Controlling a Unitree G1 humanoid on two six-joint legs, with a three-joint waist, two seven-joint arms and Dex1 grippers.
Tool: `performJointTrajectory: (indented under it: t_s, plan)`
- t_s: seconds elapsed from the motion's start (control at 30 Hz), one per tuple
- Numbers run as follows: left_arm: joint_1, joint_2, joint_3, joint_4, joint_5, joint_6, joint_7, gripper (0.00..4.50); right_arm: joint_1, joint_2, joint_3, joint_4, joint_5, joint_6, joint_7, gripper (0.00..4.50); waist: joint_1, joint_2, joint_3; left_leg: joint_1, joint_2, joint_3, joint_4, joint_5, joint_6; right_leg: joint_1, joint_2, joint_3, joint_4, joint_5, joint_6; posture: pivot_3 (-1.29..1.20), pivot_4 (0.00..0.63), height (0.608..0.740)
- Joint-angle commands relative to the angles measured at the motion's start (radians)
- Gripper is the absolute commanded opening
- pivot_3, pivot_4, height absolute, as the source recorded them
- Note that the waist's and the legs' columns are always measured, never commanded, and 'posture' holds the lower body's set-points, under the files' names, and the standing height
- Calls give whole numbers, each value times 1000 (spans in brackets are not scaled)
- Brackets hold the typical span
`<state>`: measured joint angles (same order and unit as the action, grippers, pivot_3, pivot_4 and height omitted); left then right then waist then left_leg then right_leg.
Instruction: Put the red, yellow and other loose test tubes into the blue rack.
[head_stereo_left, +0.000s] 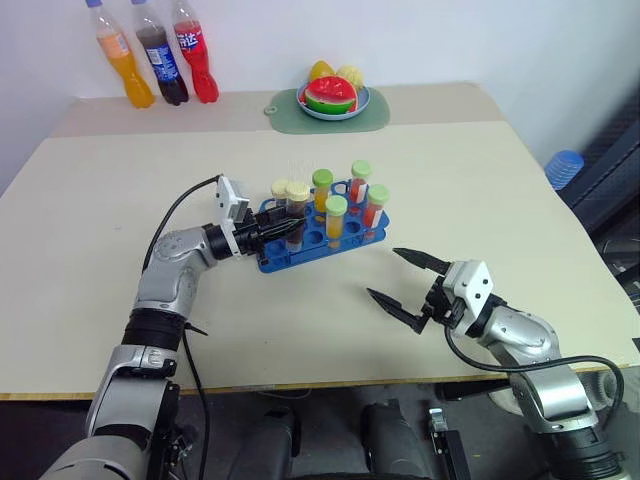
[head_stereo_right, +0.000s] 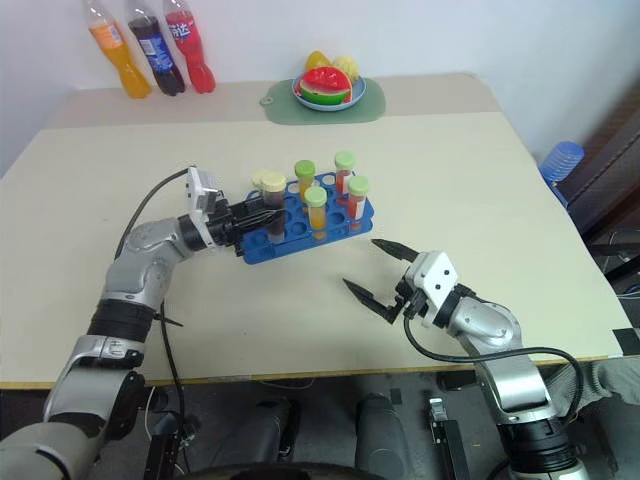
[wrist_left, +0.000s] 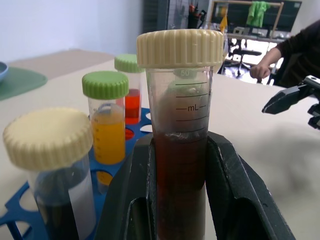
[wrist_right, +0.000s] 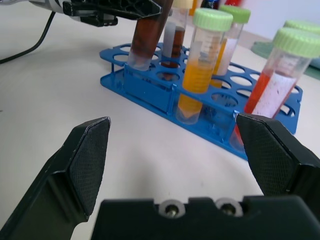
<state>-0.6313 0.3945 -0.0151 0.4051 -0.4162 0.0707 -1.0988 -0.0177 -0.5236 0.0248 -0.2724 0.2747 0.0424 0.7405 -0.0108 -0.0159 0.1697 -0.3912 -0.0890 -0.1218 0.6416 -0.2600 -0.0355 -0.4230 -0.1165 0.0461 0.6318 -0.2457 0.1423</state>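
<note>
My left gripper (head_stereo_left: 285, 232) is shut on a dark brown test tube (wrist_left: 181, 150) with a tan cap. The tube leans, and its lower end (wrist_right: 139, 55) sits in a hole at the left end of the blue rack (head_stereo_left: 310, 252). A second tan-capped dark tube (wrist_left: 47, 145) stands right beside it in the rack. Several green-capped tubes also stand in the rack, some yellow-orange (head_stereo_left: 336, 222) and some red-orange (head_stereo_left: 375, 212). My right gripper (head_stereo_left: 383, 272) hangs open over the table, in front of the rack's right end, with nothing between its fingers (wrist_right: 90, 160).
Three soda bottles (head_stereo_left: 160, 55) stand at the table's far left corner. A green mat with a fruit plate (head_stereo_left: 333, 100) lies at the back centre. A blue round object (head_stereo_left: 565, 168) sits beyond the table's right edge. A person's hand (wrist_left: 261, 70) shows far behind.
</note>
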Motion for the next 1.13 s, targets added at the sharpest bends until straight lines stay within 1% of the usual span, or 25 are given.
performJointTrajectory:
  t_s: [0.03, 0.27, 0.33, 0.4, 0.43, 0.53, 0.6, 0.67, 0.7, 0.73, 0.8, 0.83, 0.9, 0.97, 1.0, 1.07, 1.13]
  plan:
    - [-18, -9, -25, 44, 74, -56, 18, 742, -9, 2, -18, -36, 1, -17, -8, 4444, 1, 0, 0, 0, 0, 0, 0, 0, 0, 0, 0, 0, 0, 0, 0, 0, 150, 740]
    - [-12, -12, -24, 79, 118, -97, 19, 742, -20, -5, -18, -26, 0, -18, -7, 4444, 0, 0, 0, 0, 0, 0, 3, -4, 6, 1, 0, 0, 0, 0, 0, 0, 150, 740]
    - [-4, -20, -19, 63, 91, -52, 6, 742, -28, -4, -17, -17, -1, -19, -6, 4444, 0, 0, 0, 0, 0, 0, 3, -4, 6, 1, 0, 0, 0, 0, 1, 0, 150, 740]
    - [4, -27, -16, 32, 77, -27, 6, 1751, -32, -6, -14, -12, -2, -22, 0, 4444, 0, 0, 0, 0, 0, -1, 4, -4, 7, 2, 0, 0, 1, 0, 1, 0, 150, 740]
    - [12, -33, -8, 8, 81, -49, 28, 2055, -36, -6, -13, -11, 0, -19, 1, 4444, 0, 0, 0, 0, 0, -1, 4, -4, 7, 2, 0, 0, 1, 0, 1, 0, 150, 740]
    - [75, -19, 34, -159, 19, 12, 57, 3371, -40, -13, -16, -5, 2, -12, 7, 4444, -1, 0, 0, 0, 0, -4, 4, -4, 7, 2, 0, 0, 0, 0, 1, 0, 150, 740]
    - [138, 1, 56, -269, 18, 17, 93, 3371, -36, -17, -25, 3, 2, -7, 7, 4444, -4, 0, 0, 0, 1, -4, 4, -4, 7, 1, 0, 0, 0, 0, 1, 0, 150, 740]
    - [228, 42, 77, -389, -4, 70, 113, 3371, -30, -23, -39, 14, -1, -4, -1, 4444, -6, 0, 0, 0, 1, -4, 3, -4, 7, 1, 0, 0, 0, 0, 1, 0, 150, 740]
    - [284, 63, 97, -442, 0, 67, 126, 3371, -27, -27, -47, 23, -4, -1, -4, 4444, -8, 1, -1, 0, 1, -4, 3, -5, 7, 0, 0, 0, 0, 0, 1, 0, 150, 740]
    - [322, 77, 108, -480, 1, 66, 139, 3371, -23, -31, -53, 29, -5, -1, -5, 4444, -6, 2, -1, 0, 1, -4, 2, -5, 7, 0, 0, 1, 0, 0, 1, 0, 150, 740]
    - [416, 89, 177, -527, -58, 90, 164, 3371, -5, -45, -71, 46, -9, -9, -2, 4444, -2, 2, -1, 0, 1, -4, 2, -5, 8, 0, 0, 1, 0, 0, 1, 0, 150, 740]
    - [457, 96, 205, -517, -57, 36, 148, 3371, 4, -51, -81, 54, -5, -6, 0, 4444, 0, 2, -1, 0, 2, -4, 2, -5, 8, 1, 0, 1, 0, 0, 1, 0, 150, 740]
    - [529, 128, 242, -486, -48, -16, 109, 3371, 20, -62, -104, 65, 9, 1, 7, 4444, 3, 2, -1, 0, 2, -5, 3, -5, 8, 2, 0, 1, 0, 0, 1, 0, 150, 740]
    - [587, 167, 288, -391, -21, -68, 93, 3371, 36, -71, -130, 73, 17, 6, 12, 4444, 3, 2, -1, 0, 1, -4, 3, -5, 8, 2, -1, 1, -1, 0, 1, 0, 150, 740]
    - [617, 176, 306, -371, -26, -92, 79, 3371, 43, -79, -139, 76, 19, 7, 19, 4444, 3, 2, -1, 0, 1, -4, 3, -5, 8, 3, 0, 1, -1, 0, 0, 0, 150, 740]
    - [677, 181, 323, -393, -57, -100, 57, 3371, 51, -89, -153, 82, 27, 9, 34, 4444, 0, 2, -1, 1, 1, -4, 3, -6, 9, 3, -1, 1, -1, 0, 0, 0, 150, 740]
    - [732, 185, 324, -443, -58, -74, 76, 3371, 44, -98, -161, 101, 31, 9, 45, 4444, 0, 2, -1, 1, 1, -4, 3, -6, 9, 3, -1, 1, -1, 0, 0, 0, 150, 740]
